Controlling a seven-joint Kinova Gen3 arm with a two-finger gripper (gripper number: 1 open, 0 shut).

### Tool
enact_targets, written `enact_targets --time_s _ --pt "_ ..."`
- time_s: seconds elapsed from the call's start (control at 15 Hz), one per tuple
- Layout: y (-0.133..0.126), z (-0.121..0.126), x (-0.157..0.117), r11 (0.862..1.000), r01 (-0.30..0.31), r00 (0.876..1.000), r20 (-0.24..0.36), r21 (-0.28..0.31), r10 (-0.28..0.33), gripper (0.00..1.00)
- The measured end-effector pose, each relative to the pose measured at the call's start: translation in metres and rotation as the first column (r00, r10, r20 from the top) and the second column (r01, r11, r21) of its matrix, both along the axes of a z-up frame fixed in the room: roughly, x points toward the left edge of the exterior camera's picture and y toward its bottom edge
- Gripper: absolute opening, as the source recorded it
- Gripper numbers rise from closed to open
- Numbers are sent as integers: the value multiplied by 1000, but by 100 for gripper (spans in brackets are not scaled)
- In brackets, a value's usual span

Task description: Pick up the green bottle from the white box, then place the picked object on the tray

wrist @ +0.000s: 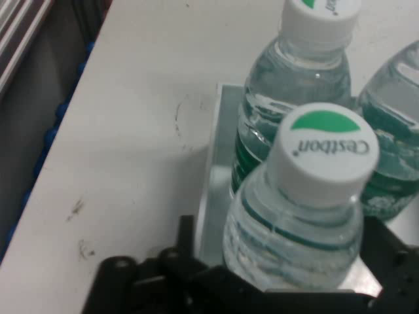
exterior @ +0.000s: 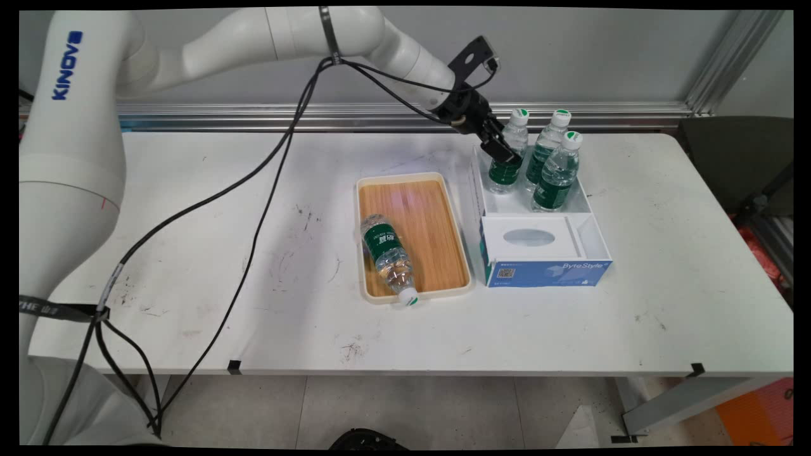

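Main view: the gripper (exterior: 500,150) reaches down at the far-left corner of an open white box (exterior: 586,202) standing on the white worktop (exterior: 253,253). Three upright water bottles with green labels and white caps stand in the box's far compartment. The gripper is at the left bottle (exterior: 510,155), its black linkage crossing the front of that bottle's body. The middle bottle (exterior: 546,149) and the right bottle (exterior: 557,174) stand just beside it, close together. The box's near part bears a white insert with an oval window and a blue front panel (exterior: 551,272) lettered ByteStyle. Left of the box, just beside it, lies a wood-lined tray (exterior: 437,190) with a cream rim. A fourth bottle (exterior: 386,253) lies on its side in the tray, its cap (exterior: 408,299) resting over the near rim. From this view the fingertips cannot be made out separately.

Hand view: the left bottle (wrist: 294,242) fills the lower centre, cap lettered Cestbon, standing between the black fingers (wrist: 393,255), one to each side. The fingers are spread about the bottle; whether they touch it cannot be told, since the tips are cut off at the bottom edge. A second bottle (wrist: 294,85) stands behind, a third (wrist: 393,150) is cut off at the right edge. The tray and lying bottle do not appear here.
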State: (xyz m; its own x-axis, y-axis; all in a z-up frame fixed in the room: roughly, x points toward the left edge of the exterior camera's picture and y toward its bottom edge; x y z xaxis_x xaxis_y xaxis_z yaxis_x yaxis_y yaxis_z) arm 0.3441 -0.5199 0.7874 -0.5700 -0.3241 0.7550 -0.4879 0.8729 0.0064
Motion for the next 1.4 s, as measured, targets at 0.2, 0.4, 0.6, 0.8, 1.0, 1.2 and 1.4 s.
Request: enact_targets --time_s 0.2,0.4,0.6,0.8,1.0,1.2,1.4 --pt "-3 -5 -5 1000 2 1000 -9 -4 -2 0" --pt "-3 -6 -7 1000 4 1000 -16 -10 -4 0" --pt "0 -2 -4 1000 4 1000 -20 -18 -4 0" --pt "11 14 5 999 4 1000 -29 -38 -5 0" --pt "23 38 11 998 2 999 -44 -63 -4 0" --pt "34 69 20 996 -7 999 -53 -88 2 0" --pt "43 89 28 995 -15 998 -55 -102 10 0"
